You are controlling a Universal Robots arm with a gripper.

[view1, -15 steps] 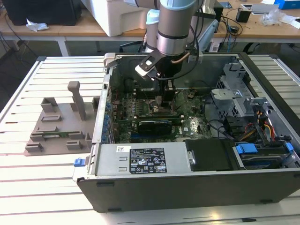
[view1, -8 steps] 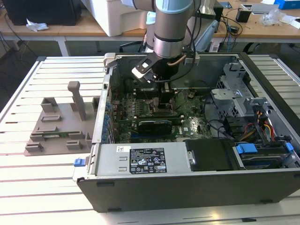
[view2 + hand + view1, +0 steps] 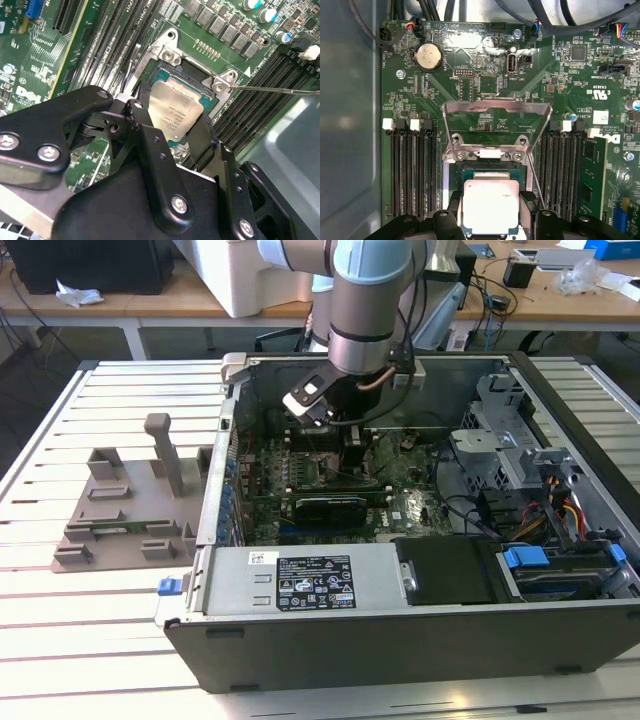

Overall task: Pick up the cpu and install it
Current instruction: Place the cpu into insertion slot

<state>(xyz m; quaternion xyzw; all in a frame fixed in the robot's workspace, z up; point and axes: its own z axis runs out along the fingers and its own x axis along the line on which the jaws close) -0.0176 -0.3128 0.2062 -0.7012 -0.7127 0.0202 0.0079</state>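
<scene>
My gripper (image 3: 172, 125) has its jaws clamped on two opposite edges of the cpu (image 3: 490, 205). The chip sits over the motherboard socket (image 3: 196, 70), at or just above its bed, and the retention frame (image 3: 470, 148) is tilted up clear of it. For this placing, I judge the chip must stay level and square to the socket, travelling straight down and never sideways across the contacts.

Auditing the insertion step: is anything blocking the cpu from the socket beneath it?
Nothing visible does. In the first wrist view the cpu, held in the hand, sits directly over the socket, and the metal retention frame is swung up clear of the opening. Whether it is fully seated cannot be told.
</scene>
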